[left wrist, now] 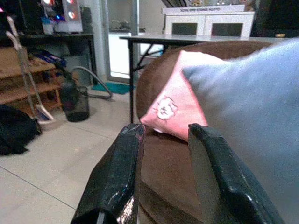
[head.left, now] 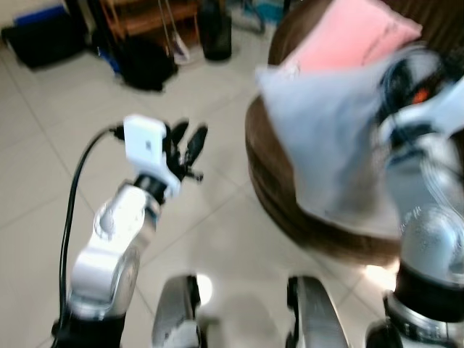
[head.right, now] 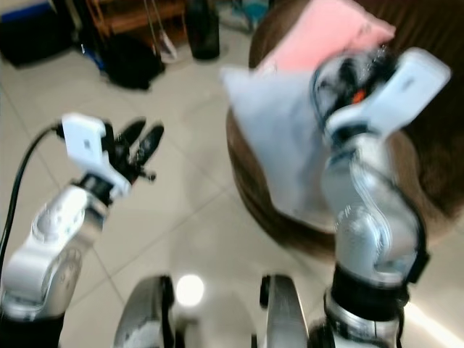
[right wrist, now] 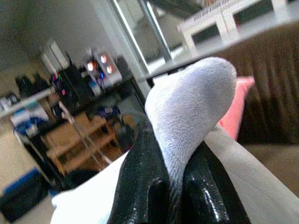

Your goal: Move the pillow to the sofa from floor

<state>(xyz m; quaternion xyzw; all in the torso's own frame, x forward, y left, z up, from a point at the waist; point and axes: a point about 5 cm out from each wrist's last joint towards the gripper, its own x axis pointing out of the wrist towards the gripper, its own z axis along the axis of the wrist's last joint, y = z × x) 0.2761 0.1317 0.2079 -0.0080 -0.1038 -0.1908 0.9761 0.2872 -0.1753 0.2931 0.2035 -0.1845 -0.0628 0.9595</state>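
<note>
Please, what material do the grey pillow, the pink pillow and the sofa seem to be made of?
Grey pillow: soft woven or fleecy fabric, matte; it bunches into a fold between the right gripper's fingers.
Pink pillow: smooth matte cloth, probably cotton-like, with a small printed or stitched motif.
Sofa: brown upholstery, matte, perhaps velvet or suede-like; the back looks ribbed. The blur leaves this open.
</note>
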